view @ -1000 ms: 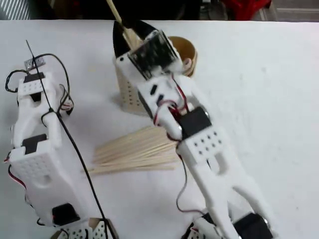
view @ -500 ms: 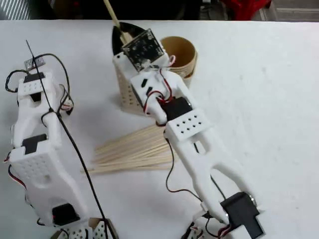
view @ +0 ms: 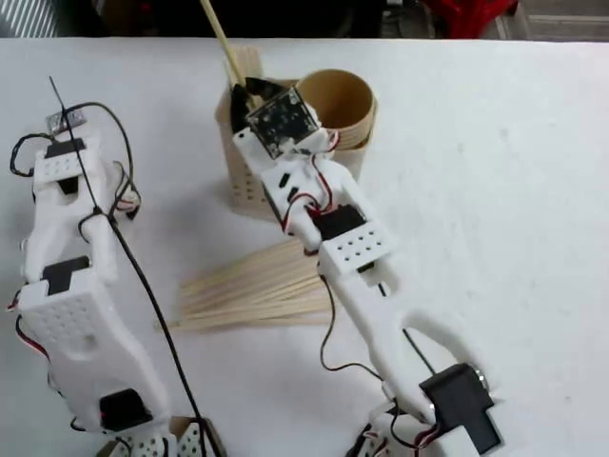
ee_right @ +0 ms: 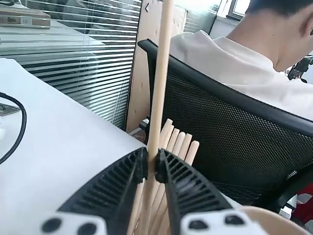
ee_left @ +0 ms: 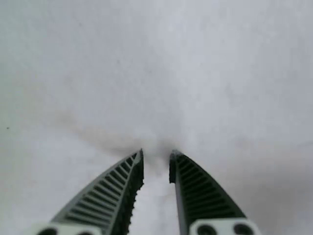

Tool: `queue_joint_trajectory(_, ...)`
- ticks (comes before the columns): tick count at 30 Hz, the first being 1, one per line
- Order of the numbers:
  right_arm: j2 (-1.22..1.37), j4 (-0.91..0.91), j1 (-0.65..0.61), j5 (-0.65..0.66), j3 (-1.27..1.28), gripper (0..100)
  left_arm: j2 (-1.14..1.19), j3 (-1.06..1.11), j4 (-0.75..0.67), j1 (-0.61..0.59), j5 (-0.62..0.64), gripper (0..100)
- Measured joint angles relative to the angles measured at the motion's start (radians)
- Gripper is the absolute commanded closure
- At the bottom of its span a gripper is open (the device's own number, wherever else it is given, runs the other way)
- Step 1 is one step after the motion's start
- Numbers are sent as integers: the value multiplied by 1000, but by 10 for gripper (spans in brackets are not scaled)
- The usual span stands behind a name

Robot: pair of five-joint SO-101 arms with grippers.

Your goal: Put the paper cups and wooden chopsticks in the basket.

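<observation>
The wooden chopstick (ee_right: 159,88) pinched in the right gripper (ee_right: 152,161) is pale bare wood, smooth and matt, as are the loose chopsticks (view: 252,290) on the table (view: 495,171) — a white, smooth, matt top. That gripper and the left gripper (ee_left: 156,156) have fingers of dark ribbed plastic with a dull finish. The left arm (view: 71,319) and right arm (view: 354,249) wear white matt plastic shells. The paper cup (view: 347,95) is plain brown paper; the basket (view: 243,186) has a beige perforated wall — wood or plastic, I cannot tell. The chair back (ee_right: 234,142) is black mesh cloth
</observation>
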Motion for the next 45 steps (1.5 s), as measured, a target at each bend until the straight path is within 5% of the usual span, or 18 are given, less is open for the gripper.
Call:
queue_joint_trajectory(11, 0, 2, 0, 0, 0, 861, 0, 0, 0, 0, 0, 890)
queue_joint_trajectory(22, -12, 100, 0, 0, -2, 973, 0, 0, 0, 0, 0, 889)
queue_joint_trajectory(33, -563, 1017, 2, 0, 0, 982, 0, 0, 0, 0, 0, 889)
queue_joint_trajectory(38, -718, 1465, 44, 130, 61, 982, 0, 0, 0, 0, 0, 889)
queue_joint_trajectory(45, -810, 1533, 270, 227, 361, 982, 0, -6, 6, 0, -6, 890)
